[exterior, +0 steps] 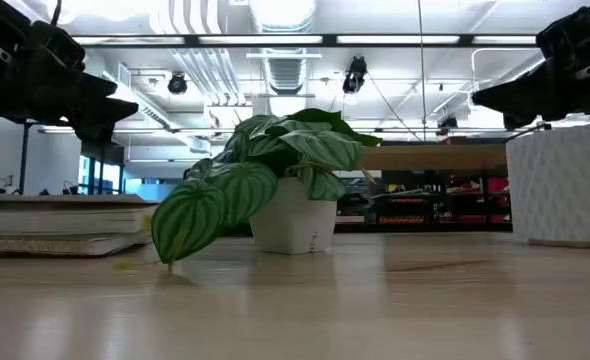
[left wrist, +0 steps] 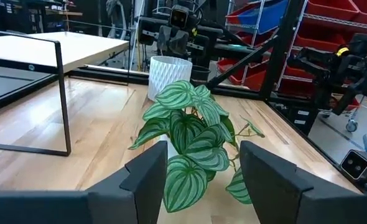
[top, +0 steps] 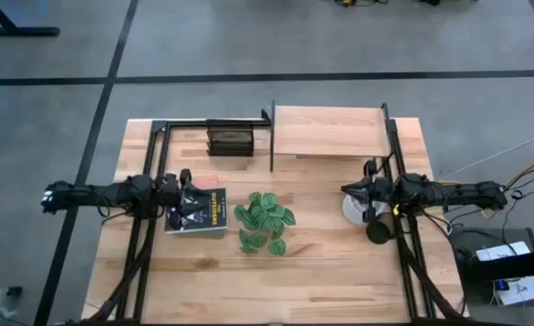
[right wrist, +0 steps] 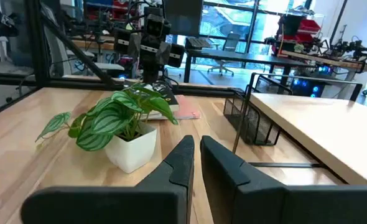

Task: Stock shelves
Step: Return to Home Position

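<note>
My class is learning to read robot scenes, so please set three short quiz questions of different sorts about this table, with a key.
1. Multiple choice: what stands on the table between the left gripper and the right gripper? A) a potted plant B) a kettle C) a lamp
2. True or false: a book lies on top of the shelves.
3. Fill in: the left gripper's fingers are ____ (open or shut).
Key: 1 A. 2 False; the books lie on the table beside the potted plant. 3 open.
</note>
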`<state>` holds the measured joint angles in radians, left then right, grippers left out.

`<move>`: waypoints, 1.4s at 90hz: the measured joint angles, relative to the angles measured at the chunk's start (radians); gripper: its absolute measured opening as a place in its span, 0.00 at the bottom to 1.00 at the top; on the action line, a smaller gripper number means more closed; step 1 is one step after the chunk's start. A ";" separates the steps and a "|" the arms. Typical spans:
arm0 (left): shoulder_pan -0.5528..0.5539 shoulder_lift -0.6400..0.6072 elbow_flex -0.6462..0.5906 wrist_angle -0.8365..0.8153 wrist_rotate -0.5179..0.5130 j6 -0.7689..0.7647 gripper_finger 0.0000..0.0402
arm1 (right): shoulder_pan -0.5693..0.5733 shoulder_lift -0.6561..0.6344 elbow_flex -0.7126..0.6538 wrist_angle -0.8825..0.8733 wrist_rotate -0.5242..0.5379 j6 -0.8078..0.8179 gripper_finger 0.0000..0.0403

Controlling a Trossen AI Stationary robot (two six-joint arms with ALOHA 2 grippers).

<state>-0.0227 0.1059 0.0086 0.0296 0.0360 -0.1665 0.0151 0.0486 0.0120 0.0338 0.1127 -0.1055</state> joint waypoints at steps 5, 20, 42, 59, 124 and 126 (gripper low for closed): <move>0.000 0.000 0.000 0.000 0.000 0.000 0.44 | 0.000 0.000 0.000 0.000 0.000 0.000 0.03; 0.000 0.000 0.000 0.000 0.000 0.000 0.43 | 0.000 0.000 0.000 0.000 0.000 0.000 0.03; 0.000 0.000 0.000 0.000 0.000 0.000 0.41 | 0.000 0.000 0.000 0.000 0.000 0.000 0.03; 0.000 0.000 0.000 0.000 0.001 0.000 0.39 | 0.000 0.000 0.000 0.000 0.000 0.000 0.03; 0.000 0.000 0.000 0.000 0.001 0.000 0.46 | 0.000 0.000 0.000 0.000 0.000 0.000 0.03; 0.000 0.000 0.000 0.000 0.001 0.000 0.46 | 0.000 0.000 0.000 0.000 0.000 0.000 0.03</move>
<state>-0.0227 0.1062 0.0086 0.0292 0.0372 -0.1665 0.0151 0.0486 0.0120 0.0338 0.1127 -0.1055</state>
